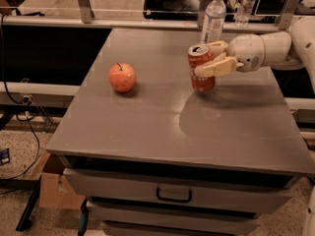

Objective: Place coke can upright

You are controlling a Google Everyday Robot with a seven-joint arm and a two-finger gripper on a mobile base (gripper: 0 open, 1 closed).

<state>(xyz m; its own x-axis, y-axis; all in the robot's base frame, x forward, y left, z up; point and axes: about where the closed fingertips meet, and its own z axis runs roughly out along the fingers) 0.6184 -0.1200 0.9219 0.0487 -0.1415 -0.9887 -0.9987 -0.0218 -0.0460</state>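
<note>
**Can upright in the tool, right-far part of the counter**

- Nearest: counter (147,141) front with stacked drawers, and a dark drawer handle (173,194) on the top one. A cardboard box (49,191) sits on the floor at about 8 o'clock from the counter, with cables (29,132) hanging just behind it.
- The grey top in the near half carries nothing but a faint round sheen right of centre.
- The apple (122,77) is red-orange with its stem up. It sits at about 10 o'clock from counter centre, on the surface, well apart from the can.
- The coke can (203,81) is at about 1 o'clock from counter centre. It stands upright with the silver top facing up, leaning very slightly. Its base is at the counter surface, with the shadow directly under it. I can't tell whether it is fully seated or a hair above.
- The tool (205,59) comes in from the can's 3 o'clock and is clamped on the can's upper half. One cream finger crosses the near side, and the other sits at the far side by the rim. The can's lower half hangs clear below the fingers.
- The white arm (266,50) runs off the right edge at 3 o'clock.
- The water bottle (213,18) is clear with a white cap. It stands upright just beyond the can at its 12 o'clock, near the far counter edge, not touching the can.
- A second bottle (244,6) is farther back, beyond the counter, at about 1 o'clock.
</note>
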